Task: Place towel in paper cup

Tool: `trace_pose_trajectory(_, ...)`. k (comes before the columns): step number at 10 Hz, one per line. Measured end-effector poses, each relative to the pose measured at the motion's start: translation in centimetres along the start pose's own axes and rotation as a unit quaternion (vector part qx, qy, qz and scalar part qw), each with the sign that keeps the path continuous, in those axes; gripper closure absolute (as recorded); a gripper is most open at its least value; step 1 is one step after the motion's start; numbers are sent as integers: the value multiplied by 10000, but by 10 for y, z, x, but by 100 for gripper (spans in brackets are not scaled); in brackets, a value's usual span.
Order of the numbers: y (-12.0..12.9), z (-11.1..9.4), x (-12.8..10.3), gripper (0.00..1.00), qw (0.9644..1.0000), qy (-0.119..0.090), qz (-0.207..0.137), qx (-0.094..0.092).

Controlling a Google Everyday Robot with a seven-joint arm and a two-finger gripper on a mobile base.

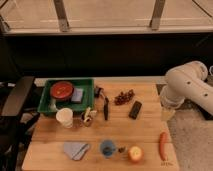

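Note:
The towel (76, 149), a small grey-blue folded cloth, lies flat near the table's front left. The paper cup (65, 117), white and upright, stands behind it, just in front of the green tray (50, 105). My white arm (187, 89) is folded beside the table's right edge. The gripper (167, 114) hangs under it at that edge, far to the right of both the towel and the cup. It is open and holds nothing.
The tray holds a red bowl (62, 90) and a grey-blue block (77, 95). A blue cup (107, 148), an apple (135, 154) and a carrot (162, 145) line the front. Grapes (124, 97), two black objects (135, 109) and a small yellowish item (89, 116) lie mid-table.

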Motion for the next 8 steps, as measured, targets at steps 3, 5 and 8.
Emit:
trace_pose_trajectory(3,-4,-5,-1,35,9998,9,-172,-48)
trace_pose_trajectory(5,-8,-14,-23,35,9984,-62,-544,-102)
trace_pose_trajectory(8,-3,-23,-93,35,9908,-348,-1291,-208)
